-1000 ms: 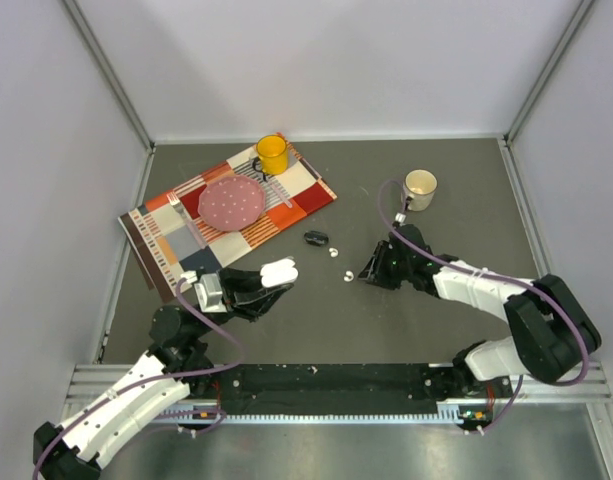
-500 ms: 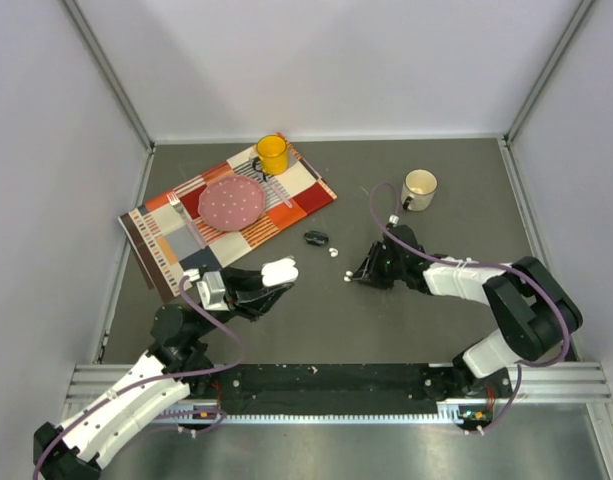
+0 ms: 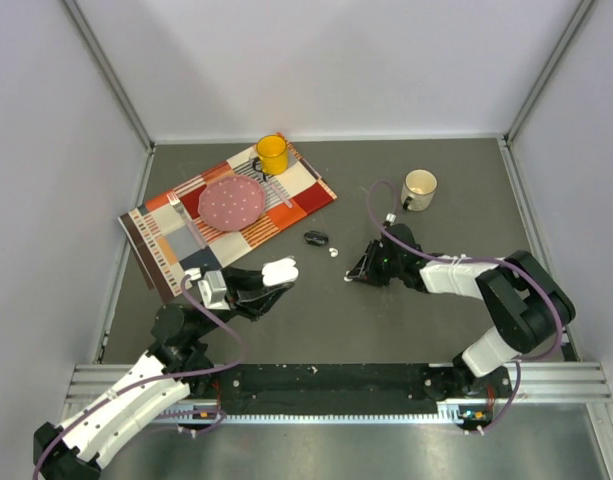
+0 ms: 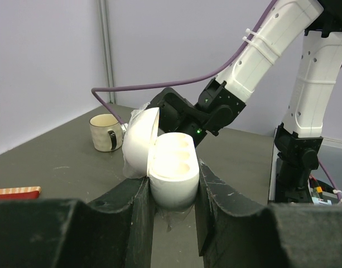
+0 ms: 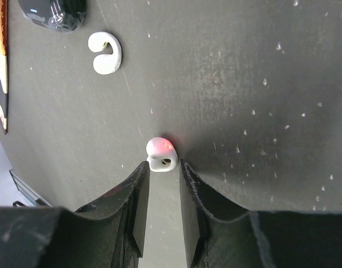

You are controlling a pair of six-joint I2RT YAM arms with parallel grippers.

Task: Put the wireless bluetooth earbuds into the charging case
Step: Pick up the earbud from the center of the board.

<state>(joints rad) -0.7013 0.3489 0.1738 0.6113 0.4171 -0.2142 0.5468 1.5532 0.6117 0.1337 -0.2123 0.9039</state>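
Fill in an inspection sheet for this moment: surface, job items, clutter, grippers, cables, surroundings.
Surface: dark grey table, pale flecks in the right wrist view.
Job's things: open white charging case, no bud seen in it; one white earbud glowing red at the right fingertips; second white earbud loose near a black oval object.
Clutter: patchwork placemat bearing pink plate, yellow mug and fork; cream mug apart.
Grippers: left gripper shut on the case; right gripper slightly open, low at the glowing earbud.
Cables: purple cable looped along each arm.
Surroundings: pale walls, metal frame rails.
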